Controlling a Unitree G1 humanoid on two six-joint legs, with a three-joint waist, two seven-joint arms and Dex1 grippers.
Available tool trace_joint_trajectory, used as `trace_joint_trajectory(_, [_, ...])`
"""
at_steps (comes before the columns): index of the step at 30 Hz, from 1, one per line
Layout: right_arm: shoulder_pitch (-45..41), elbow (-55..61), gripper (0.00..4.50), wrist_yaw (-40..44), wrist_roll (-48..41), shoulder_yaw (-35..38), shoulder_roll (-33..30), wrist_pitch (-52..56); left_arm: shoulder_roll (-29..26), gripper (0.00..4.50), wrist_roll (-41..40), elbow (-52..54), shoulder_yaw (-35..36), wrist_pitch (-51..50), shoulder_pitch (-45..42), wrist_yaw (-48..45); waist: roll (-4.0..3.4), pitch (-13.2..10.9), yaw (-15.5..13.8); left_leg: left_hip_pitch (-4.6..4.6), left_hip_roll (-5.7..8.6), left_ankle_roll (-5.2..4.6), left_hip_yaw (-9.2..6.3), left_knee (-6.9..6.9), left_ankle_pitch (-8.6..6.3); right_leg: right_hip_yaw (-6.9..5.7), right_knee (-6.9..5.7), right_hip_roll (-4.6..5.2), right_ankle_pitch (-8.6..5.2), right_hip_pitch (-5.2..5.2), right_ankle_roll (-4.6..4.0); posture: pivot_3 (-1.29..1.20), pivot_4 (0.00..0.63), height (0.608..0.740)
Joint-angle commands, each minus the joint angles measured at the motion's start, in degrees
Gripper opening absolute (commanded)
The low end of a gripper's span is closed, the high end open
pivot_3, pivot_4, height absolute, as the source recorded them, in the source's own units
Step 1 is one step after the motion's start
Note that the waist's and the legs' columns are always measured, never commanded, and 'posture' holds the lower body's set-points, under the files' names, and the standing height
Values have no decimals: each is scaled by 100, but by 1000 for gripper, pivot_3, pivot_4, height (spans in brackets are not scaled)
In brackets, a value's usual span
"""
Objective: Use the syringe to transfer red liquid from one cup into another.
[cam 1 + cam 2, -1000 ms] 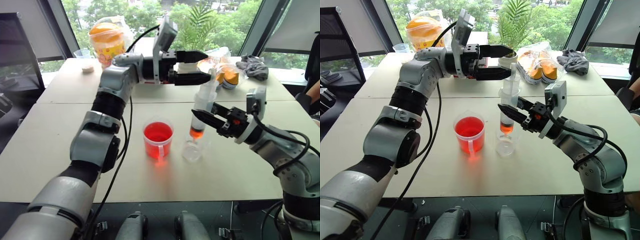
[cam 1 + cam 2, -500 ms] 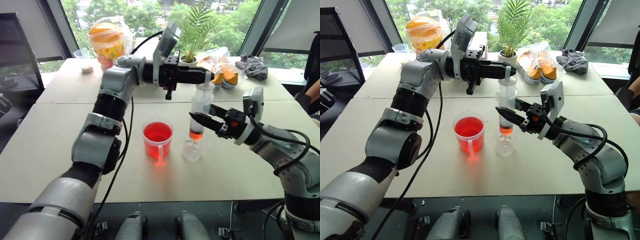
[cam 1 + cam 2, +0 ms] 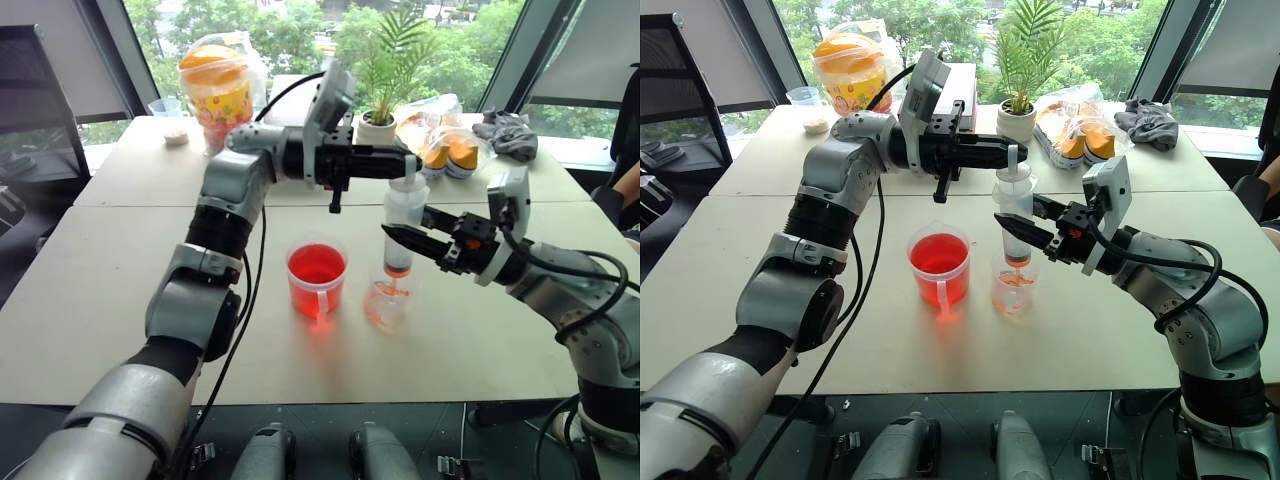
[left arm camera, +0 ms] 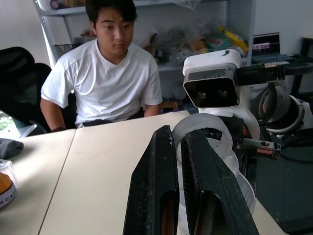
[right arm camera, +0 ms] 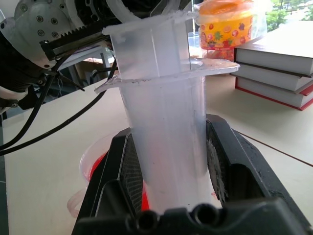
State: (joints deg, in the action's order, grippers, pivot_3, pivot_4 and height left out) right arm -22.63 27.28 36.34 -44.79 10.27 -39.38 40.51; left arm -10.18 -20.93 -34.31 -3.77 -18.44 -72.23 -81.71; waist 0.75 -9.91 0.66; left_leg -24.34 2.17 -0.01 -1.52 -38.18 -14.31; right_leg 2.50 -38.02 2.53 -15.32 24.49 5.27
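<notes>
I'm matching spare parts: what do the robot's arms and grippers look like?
Both arms have silver-grey shells with black joints and loose black cables. The left gripper and right gripper each have two long black tapered fingers, with a white camera block on the wrist.

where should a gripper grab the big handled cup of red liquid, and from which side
Grip the handled cup around its upper wall, coming in level from its free side, away from the smaller cup. It stands upright and nearly full, so a sideways clamp should keep it level. The small handle faces the robot and looks too slight for the fingers. The other side is crowded by the syringe in the right gripper.
</notes>
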Motion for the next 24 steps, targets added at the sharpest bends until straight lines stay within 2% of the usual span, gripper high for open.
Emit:
trace_joint_trajectory(1, [-544,134,1471,-232,-175,599,-55,-237,162,95,232,148,-571,-126,250,-209,0,0,0,0,0,0,0,0,0,0,0,0,0,0,0,0,150,740])
trace_joint_trajectory(10, [-690,211,1471,-316,-337,683,-7,-77,305,95,323,245,-728,-182,426,-137,0,0,-1,0,0,0,0,-1,0,0,0,1,0,0,0,0,150,740])
trace_joint_trajectory(16, [-397,241,1471,-289,-279,607,60,-99,292,95,247,161,-532,-381,239,93,0,0,-3,0,0,0,0,-1,0,0,0,1,0,0,0,0,150,740])
trace_joint_trajectory(19, [-255,231,1471,-283,-224,514,131,-128,248,924,144,88,-314,-514,49,243,0,0,-6,0,0,0,0,-1,0,0,0,0,0,0,0,0,150,740])
trace_joint_trajectory(24, [-54,232,1471,-252,-237,384,269,-100,8,3177,29,108,-145,-678,15,174,0,0,21,2,-1,0,0,0,0,-1,-3,-2,0,0,0,0,150,740])
